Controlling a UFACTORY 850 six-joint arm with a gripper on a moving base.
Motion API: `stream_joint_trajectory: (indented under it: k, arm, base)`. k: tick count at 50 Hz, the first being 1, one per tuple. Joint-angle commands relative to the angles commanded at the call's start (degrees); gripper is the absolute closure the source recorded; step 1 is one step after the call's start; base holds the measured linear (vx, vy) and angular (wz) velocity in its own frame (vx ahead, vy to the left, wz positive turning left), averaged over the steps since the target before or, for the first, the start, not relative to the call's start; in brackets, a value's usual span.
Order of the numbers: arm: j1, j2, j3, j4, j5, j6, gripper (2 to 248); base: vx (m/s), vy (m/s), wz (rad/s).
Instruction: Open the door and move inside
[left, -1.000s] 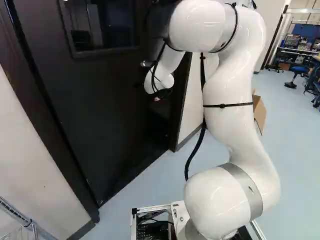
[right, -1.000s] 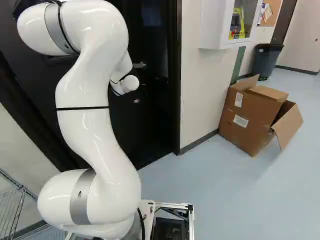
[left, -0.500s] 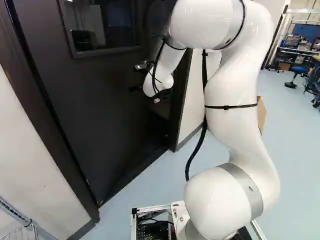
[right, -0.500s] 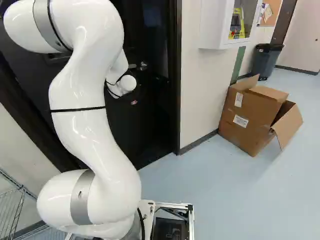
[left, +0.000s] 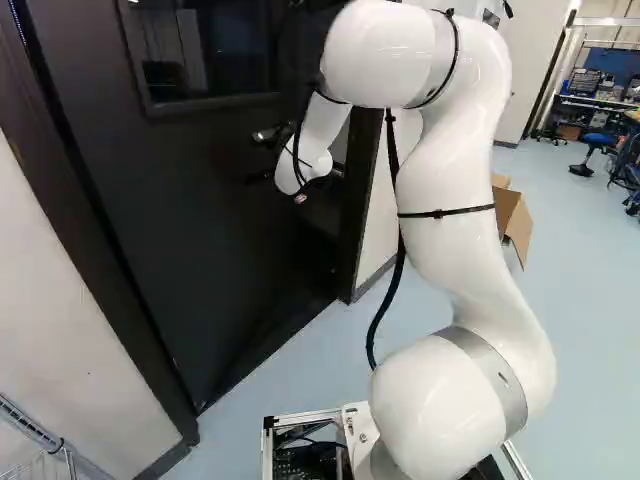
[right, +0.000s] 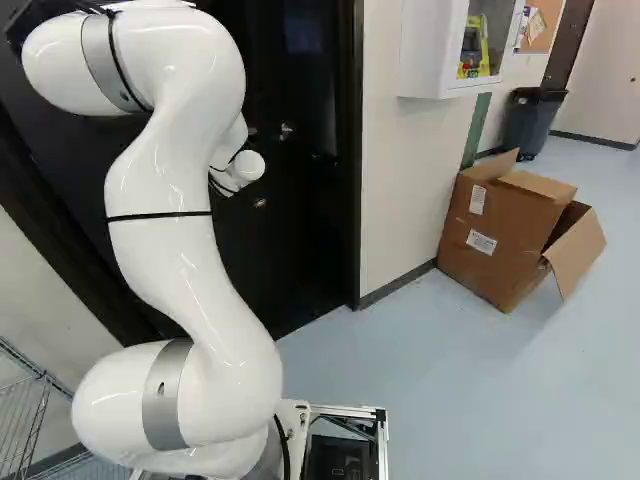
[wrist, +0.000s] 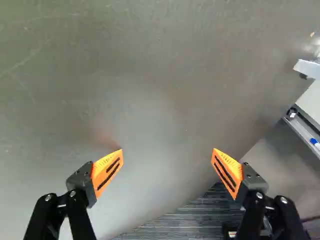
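While arm (left: 450, 260) fronts door (left: 190, 230), box (right: 470, 272) bears white labels (right: 481, 242).

At ten o'clock in the left base view the door (left: 200, 230) is brownish black, and the arm (left: 445, 240) toward three is glossy white with black straps and a silver-grey band, over pale blue floor (left: 310, 370). At three o'clock in the right base view the box (right: 495, 215) is plain brown with white labels, the bin (right: 533, 125) at two dark grey. The wrist view's pads (wrist: 108, 170) are orange, slashed with black bars; at five o'clock between them, a grey sheet (wrist: 182, 220) is finely pinstriped.
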Motion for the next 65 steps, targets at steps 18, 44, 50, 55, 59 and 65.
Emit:
stream_joint_trajectory:
  k: [18,44,50,55,59,65]
  arm:
    - [2.35,-2.84,-3.76,-0.69,0.0,0.0,3]
    - [5.67,-6.56,-8.8,-0.7,0.0,0.0,3]
    - [6.44,-7.33,-9.85,-0.97,0.0,0.0,3]
    - [7.08,-7.98,-10.74,-1.37,0.0,0.0,3]
    - [7.58,-8.51,-11.47,-1.74,0.0,0.0,3]
    - [8.33,-9.33,-12.6,-2.33,0.0,0.0,3]
  base:
    - [0.0,0.0,0.0]
    - [0.0,0.0,0.0]
    - [0.0,0.0,0.0]
    - [0.0,0.0,0.0]
    - [0.0,0.0,0.0]
    - [0.0,0.0,0.0]
